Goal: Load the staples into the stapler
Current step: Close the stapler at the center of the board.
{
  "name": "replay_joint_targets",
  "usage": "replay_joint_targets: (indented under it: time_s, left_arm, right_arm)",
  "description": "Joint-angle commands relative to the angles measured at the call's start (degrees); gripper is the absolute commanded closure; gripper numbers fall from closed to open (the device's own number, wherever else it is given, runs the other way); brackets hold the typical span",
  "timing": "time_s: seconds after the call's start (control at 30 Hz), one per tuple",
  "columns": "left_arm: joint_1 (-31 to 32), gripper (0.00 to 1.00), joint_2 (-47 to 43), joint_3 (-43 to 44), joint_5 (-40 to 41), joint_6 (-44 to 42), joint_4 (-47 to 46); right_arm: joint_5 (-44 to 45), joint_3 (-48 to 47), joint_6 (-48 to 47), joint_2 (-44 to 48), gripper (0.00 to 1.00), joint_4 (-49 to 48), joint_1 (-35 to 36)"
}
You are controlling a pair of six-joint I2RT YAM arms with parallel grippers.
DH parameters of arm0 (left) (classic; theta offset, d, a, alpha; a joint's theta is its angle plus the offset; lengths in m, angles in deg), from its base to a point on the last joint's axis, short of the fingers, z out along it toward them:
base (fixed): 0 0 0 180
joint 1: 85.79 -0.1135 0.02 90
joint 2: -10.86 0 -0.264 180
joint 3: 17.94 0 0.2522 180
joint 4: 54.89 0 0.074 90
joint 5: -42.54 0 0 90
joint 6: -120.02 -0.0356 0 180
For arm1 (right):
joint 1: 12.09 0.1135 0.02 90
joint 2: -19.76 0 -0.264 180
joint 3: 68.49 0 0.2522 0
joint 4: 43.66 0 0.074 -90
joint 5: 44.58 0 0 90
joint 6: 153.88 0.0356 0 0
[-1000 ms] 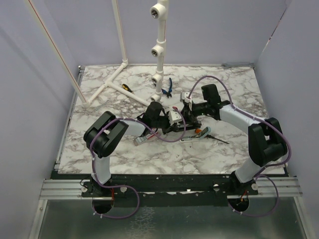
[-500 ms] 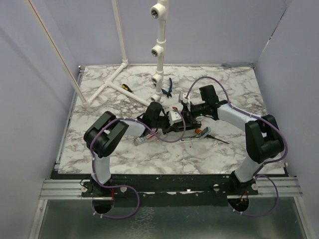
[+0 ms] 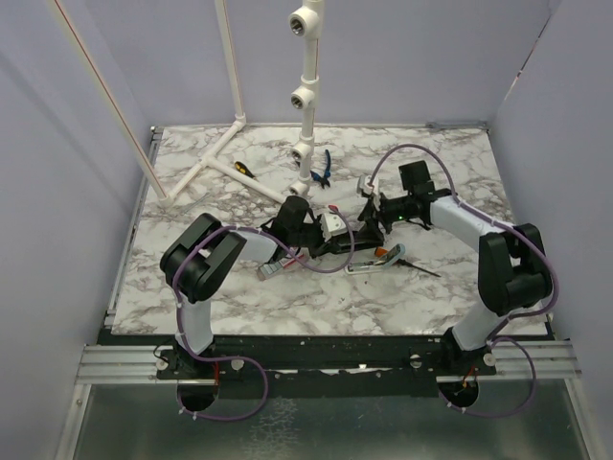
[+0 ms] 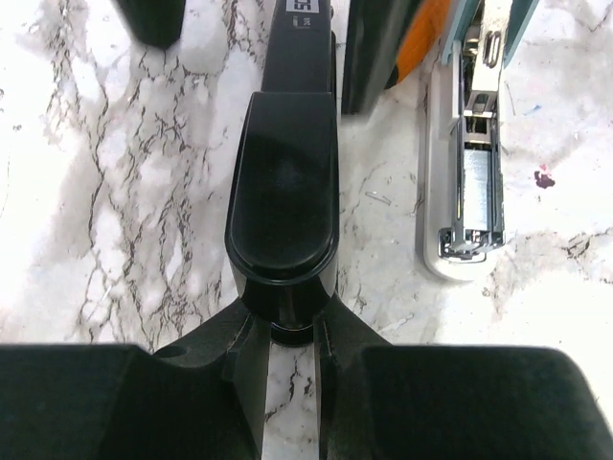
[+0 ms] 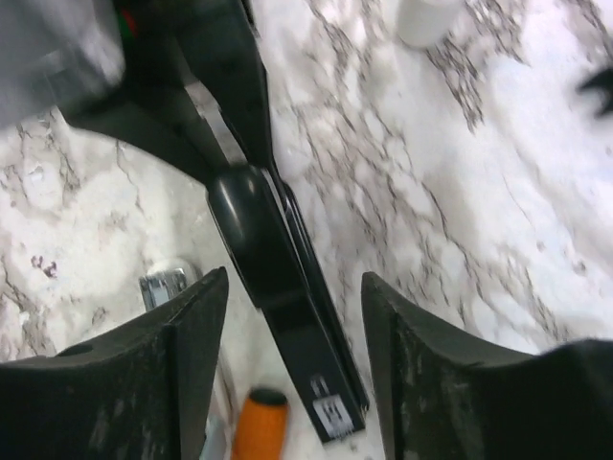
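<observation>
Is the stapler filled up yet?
Not that I can see. The left claw grips the black stapler by one end. The right claw is open astride it, holding nothing. So the stapler is steadied, but the loading itself seems left to do.

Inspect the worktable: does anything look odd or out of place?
Nothing looks spilled or broken. A second, pale teal stapler lies beside the black one with its metal channel exposed, and an orange-handled screwdriver sits close by, unrelated to stapling.
</observation>
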Motion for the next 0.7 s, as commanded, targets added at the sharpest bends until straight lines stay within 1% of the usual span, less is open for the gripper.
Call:
replay_joint_targets:
  time_s: [0.0,0.07,0.1,0.17,0.33,0.47,0.57,0.67]
  left_arm:
    - [-1.03,1.00,0.48,-1.04,-2.09,0.35,1.16]
    - [-1.11,1.00,0.63,-0.88,-2.33,0.52,1.20]
    - [-1.10,1.00,0.72,-0.90,-2.46,0.53,1.16]
    - [-1.10,1.00,0.86,-0.85,-2.68,0.65,0.91]
    - [-1.11,1.00,1.24,-0.55,-2.88,1.16,0.64]
    - [-1.11,1.00,1.21,-0.75,-2.93,1.08,0.63]
    - [-1.09,1.00,1.34,-0.81,-3.22,1.01,0.63]
    - [-1.11,1.00,1.27,-0.87,-3.32,0.98,0.55]
  right_arm:
    - [0.46,-1.65,-6.62,1.93,0.32,8.51,-4.48]
    - [1.43,-2.90,-12.14,1.25,0.17,13.46,-4.68]
    - [1.54,-3.06,-13.39,0.96,0.12,14.63,-4.66]
    - [1.79,-2.97,-14.81,0.76,0.08,15.25,-4.53]
    - [3.73,-2.96,-14.77,-0.13,0.08,12.59,-2.11]
    - [5.92,-3.66,-13.59,-1.85,0.09,9.78,0.45]
    - [6.63,-4.92,-12.99,-3.90,0.13,8.83,2.29]
    - [5.30,-6.67,-12.36,-5.86,0.20,8.80,3.32]
